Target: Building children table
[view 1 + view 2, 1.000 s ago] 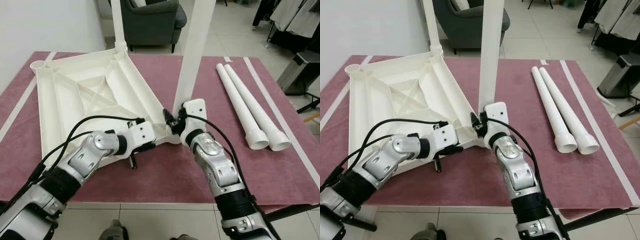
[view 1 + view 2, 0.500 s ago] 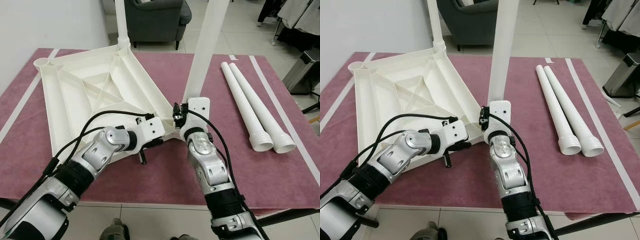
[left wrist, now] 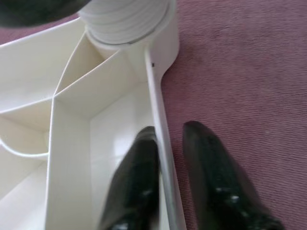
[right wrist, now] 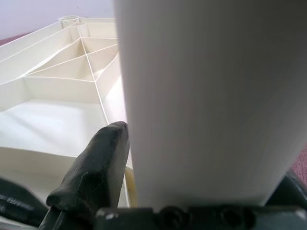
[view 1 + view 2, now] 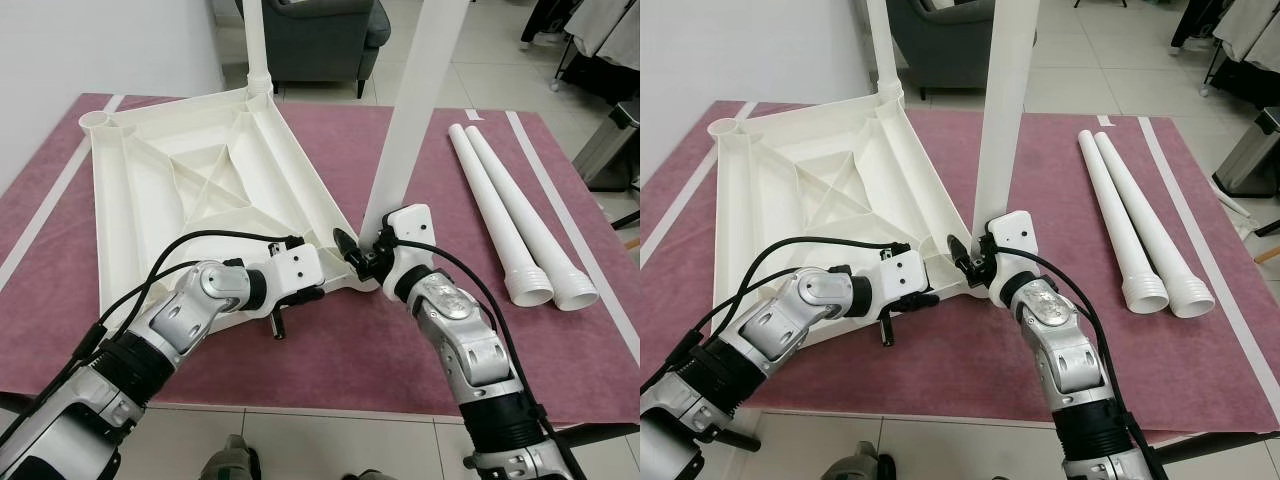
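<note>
The white tabletop (image 5: 190,190) lies upside down, ribs up, on the left half of the maroon-covered counter (image 5: 330,345), with one corner pointing at the counter's near edge. A white leg (image 5: 257,45) stands upright in the tabletop's far corner socket, and an open socket (image 5: 97,121) shows at its far-left corner. A second white leg (image 5: 998,110) stands upright in the near corner socket, close to the middle of the counter.

The left tool (image 3: 165,163) straddles the tabletop's thin rim wall just beside that near corner, one black finger inside the rim and the other outside over the maroon cover. The right tool (image 5: 975,262) is at the base of the standing leg where it meets the socket, its fingers (image 4: 93,170) open around the leg.

Two more loose legs (image 5: 515,225) lie side by side and touching on the right part of the counter, wide ends toward the near edge. A grey armchair (image 5: 315,25) stands on the tiled floor beyond the far edge.
</note>
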